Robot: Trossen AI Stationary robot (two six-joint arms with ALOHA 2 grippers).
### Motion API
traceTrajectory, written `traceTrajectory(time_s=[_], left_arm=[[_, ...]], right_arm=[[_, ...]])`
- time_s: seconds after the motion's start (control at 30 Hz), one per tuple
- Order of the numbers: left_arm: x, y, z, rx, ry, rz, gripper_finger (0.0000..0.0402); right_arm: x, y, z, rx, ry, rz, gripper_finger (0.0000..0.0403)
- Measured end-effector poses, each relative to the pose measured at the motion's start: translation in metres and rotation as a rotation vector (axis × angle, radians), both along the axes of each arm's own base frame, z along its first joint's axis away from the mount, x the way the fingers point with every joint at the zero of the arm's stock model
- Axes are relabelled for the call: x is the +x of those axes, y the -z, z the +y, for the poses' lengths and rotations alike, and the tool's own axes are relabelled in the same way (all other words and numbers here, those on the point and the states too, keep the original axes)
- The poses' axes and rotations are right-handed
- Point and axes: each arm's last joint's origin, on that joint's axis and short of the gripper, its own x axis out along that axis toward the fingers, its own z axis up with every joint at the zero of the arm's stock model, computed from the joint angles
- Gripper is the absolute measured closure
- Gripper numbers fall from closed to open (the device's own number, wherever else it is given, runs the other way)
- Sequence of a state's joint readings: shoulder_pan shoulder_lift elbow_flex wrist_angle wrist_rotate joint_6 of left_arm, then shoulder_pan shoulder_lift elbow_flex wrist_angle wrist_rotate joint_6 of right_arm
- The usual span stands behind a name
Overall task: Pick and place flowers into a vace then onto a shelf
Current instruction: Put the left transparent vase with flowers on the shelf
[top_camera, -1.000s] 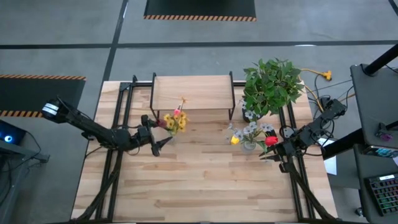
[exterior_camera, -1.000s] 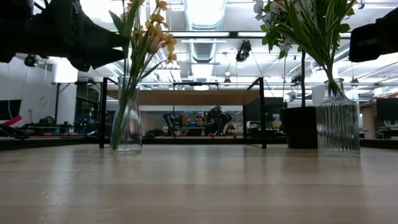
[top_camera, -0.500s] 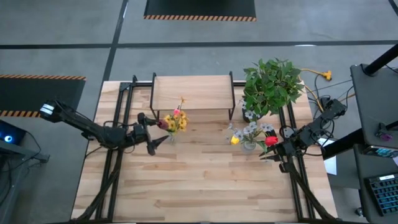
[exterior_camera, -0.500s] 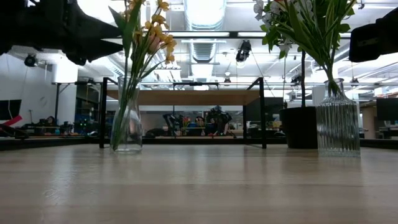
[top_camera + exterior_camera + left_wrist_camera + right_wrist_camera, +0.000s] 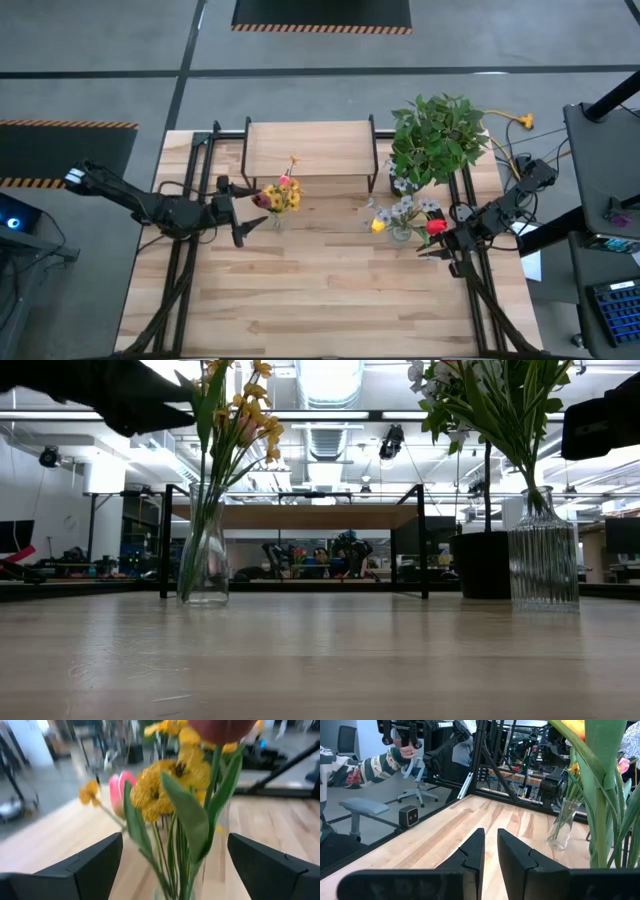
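Wood table (image 5: 330, 290), shelf (image 5: 310, 148), workshop room behind

Left gripper (image 5: 240, 213) spread, right gripper (image 5: 437, 243) closed

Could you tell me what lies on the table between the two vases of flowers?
Nothing: in the high view only bare table separates the left vase from the right vase. The low view shows the shelf standing farther back.

Light wood-plank surface (image 5: 330, 290) carrying the shelf (image 5: 310, 150) at its far edge. Two glass vases (image 5: 203, 560) (image 5: 543, 555) of flowers (image 5: 283, 193) and a potted plant (image 5: 437, 140) stand directly on it.
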State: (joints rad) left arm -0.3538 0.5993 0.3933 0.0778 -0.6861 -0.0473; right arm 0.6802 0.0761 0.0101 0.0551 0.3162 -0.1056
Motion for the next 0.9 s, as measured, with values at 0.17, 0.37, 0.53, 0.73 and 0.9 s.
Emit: traceTrajectory(time_s=[0.17,0.37,0.53,0.73,0.9], left_arm=[[-0.007,-0.015,0.002,-0.172,-0.017,0.186,0.0059],[-0.009,-0.012,-0.002,-0.383,0.006,0.336,0.0059],[-0.007,-0.008,-0.006,-0.479,0.093,0.404,0.0059],[-0.009,0.013,-0.007,-0.563,0.073,0.492,0.0059],[-0.008,0.041,-0.007,-0.587,0.027,0.521,0.0059]], right_arm=[[0.000,0.000,0.000,-0.002,0.000,-0.001,0.0360],[0.000,0.000,0.000,-0.004,0.000,0.001,0.0360],[0.000,0.000,0.000,-0.004,0.000,0.001,0.0360],[0.000,0.000,0.000,-0.008,0.000,0.000,0.0360],[0.000,0.001,0.000,-0.013,0.000,0.001,0.0360]])
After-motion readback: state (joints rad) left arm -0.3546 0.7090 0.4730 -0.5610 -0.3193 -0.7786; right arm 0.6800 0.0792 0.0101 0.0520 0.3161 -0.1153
